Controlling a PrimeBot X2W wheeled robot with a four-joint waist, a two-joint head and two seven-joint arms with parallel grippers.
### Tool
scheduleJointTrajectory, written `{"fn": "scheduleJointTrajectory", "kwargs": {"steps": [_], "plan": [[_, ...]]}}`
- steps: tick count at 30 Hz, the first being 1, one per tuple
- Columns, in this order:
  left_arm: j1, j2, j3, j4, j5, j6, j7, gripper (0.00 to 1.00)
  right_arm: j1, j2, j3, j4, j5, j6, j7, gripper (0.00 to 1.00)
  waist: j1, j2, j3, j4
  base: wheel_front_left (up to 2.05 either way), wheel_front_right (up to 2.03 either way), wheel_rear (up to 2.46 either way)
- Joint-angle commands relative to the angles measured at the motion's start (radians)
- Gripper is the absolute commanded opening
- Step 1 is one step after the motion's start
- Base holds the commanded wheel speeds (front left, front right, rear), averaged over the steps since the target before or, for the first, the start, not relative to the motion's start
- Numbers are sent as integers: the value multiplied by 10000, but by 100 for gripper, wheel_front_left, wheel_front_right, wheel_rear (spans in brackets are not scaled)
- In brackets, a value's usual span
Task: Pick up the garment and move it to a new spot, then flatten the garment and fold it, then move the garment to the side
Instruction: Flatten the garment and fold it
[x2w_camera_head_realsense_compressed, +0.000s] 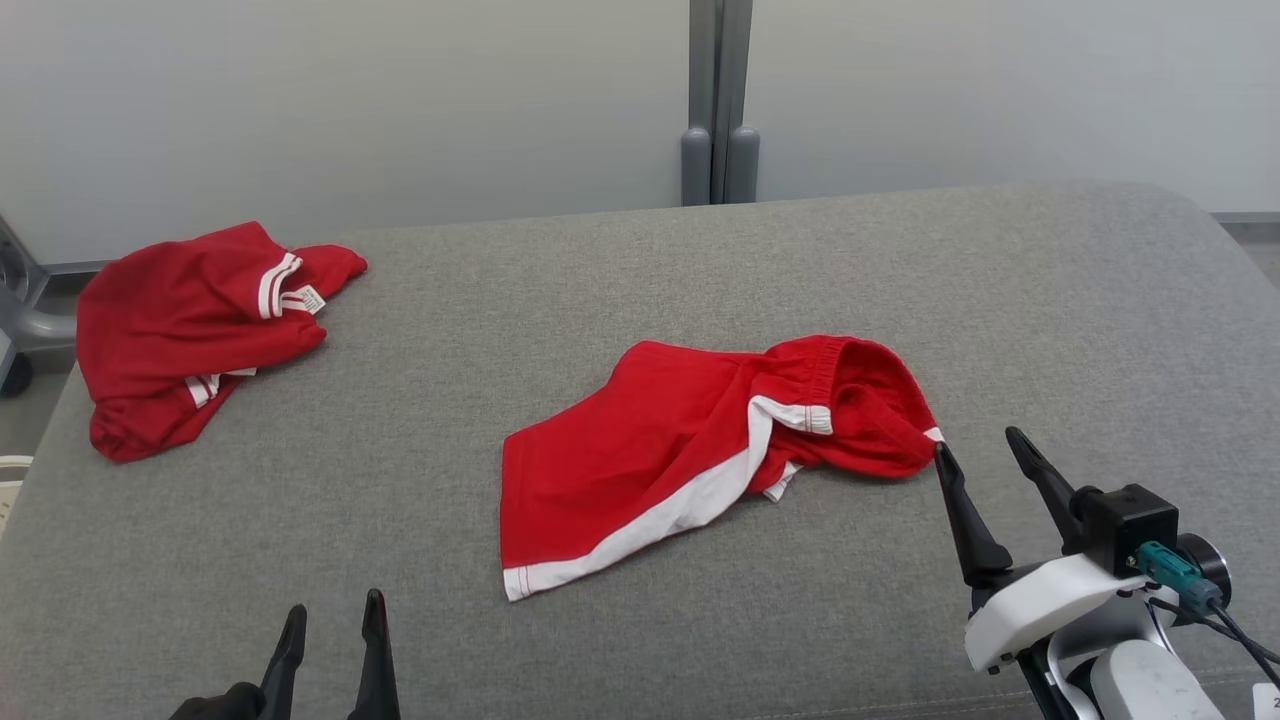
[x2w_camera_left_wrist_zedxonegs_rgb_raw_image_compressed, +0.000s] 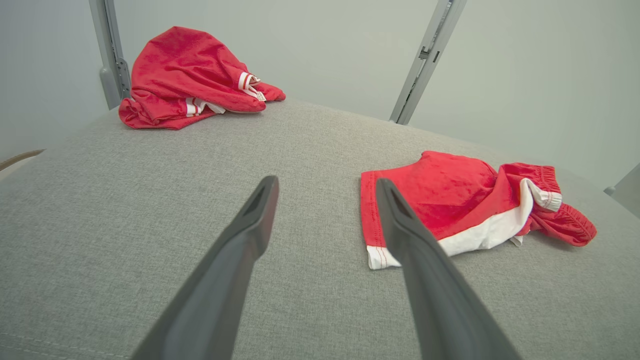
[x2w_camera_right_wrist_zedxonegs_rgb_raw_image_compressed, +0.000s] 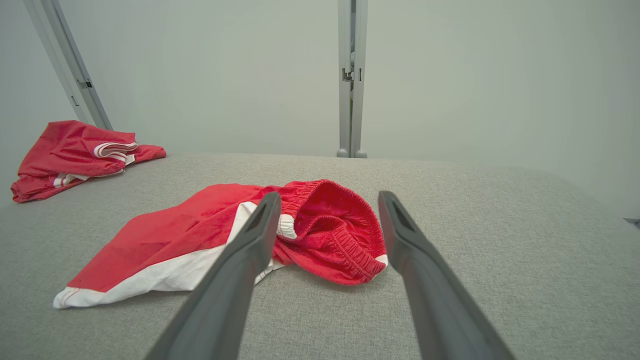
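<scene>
Just off right gripper (x2w_camera_head_realsense_compressed: 975, 440), spread: likely limp, light red shorts (x2w_camera_head_realsense_compressed: 680, 450), best pinched at bunched waistband (x2w_camera_head_realsense_compressed: 835, 360); left gripper (x2w_camera_head_realsense_compressed: 336, 600) spread too.

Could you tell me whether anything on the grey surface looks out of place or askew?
Nothing is spilled or damaged. The red shorts in the middle lie askew, waistband end bunched and turned over. A second red garment sits crumpled at the far left of the grey surface.

The red shorts with white trim (x2w_camera_head_realsense_compressed: 650, 440), soft cloth, carry a faint sheen; the grey bench (x2w_camera_head_realsense_compressed: 600, 280) wears coarse, matt woven fabric. The right claw (x2w_camera_head_realsense_compressed: 976, 440) looks smooth matt plastic.
</scene>
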Motion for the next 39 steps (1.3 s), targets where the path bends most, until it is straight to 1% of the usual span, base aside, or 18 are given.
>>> {"fn": "scheduleJointTrajectory", "kwargs": {"steps": [1, 7, 11, 15, 19, 20, 27, 32, 33, 36, 38, 39], "plan": [[-4, 8, -22, 32, -2, 1, 18, 100, 42, -17, 4, -10, -83, -14, 50, 100, 0, 0, 39, 55, 0, 0, 0], [-343, -39, -217, 1, 162, -66, 108, 100, -252, -155, 68, 383, -147, -14, 125, 100, 0, 0, 213, 396, 0, 0, 0], [-604, -109, -477, 53, 275, -141, 238, 100, -682, -256, 197, 1006, -100, -14, 246, 100, 0, 0, 385, 722, 0, 0, 0], [-884, -235, -756, 128, 370, -260, 347, 100, -1404, -498, 580, 1952, -25, -14, 374, 100, 0, 0, 616, 1056, 0, 0, 0], [-1231, -342, -989, 193, 470, -367, 441, 100, -2282, -801, 1001, 3155, 9, -14, 511, 100, 0, 0, 997, 1478, 0, 0, 0], [-1231, -342, -989, 193, 470, -367, 441, 100, -2282, -801, 1001, 3155, 9, -14, 511, 100, 0, 0, 997, 1478, 0, 0, 0], [-1620, -495, -1249, 398, 591, -499, 502, 100, -3537, -976, 1693, 5042, 459, -15, 242, 100, 0, 0, 1495, 2249, 0, 0, 0], [-1706, -550, -1320, 502, 606, -528, 463, 100, -4047, -987, 2162, 6043, 738, -15, -53, 100, 0, 0, 1629, 2580, 0, 0, 0], [-1694, -554, -1323, 522, 599, -523, 448, 100, -4111, -963, 2271, 6194, 823, -14, -88, 98, 0, 0, 1637, 2611, 0, 0, 0], [-1672, -550, -1343, 554, 585, -526, 438, 100, -4291, -989, 2519, 6583, 1039, -15, -282, 71, 0, 0, 1640, 2675, 0, 0, 0], [-1650, -541, -1345, 562, 567, -525, 423, 100, -4378, -979, 2715, 6759, 1133, -15, -420, 47, 0, 0, 1635, 2694, 0, 0, 0], [-1639, -537, -1341, 565, 551, -525, 417, 100, -4436, -994, 2809, 6824, 1185, -15, -484, 42, 0, 0, 1631, 2695, 0, 0, 0]]}}
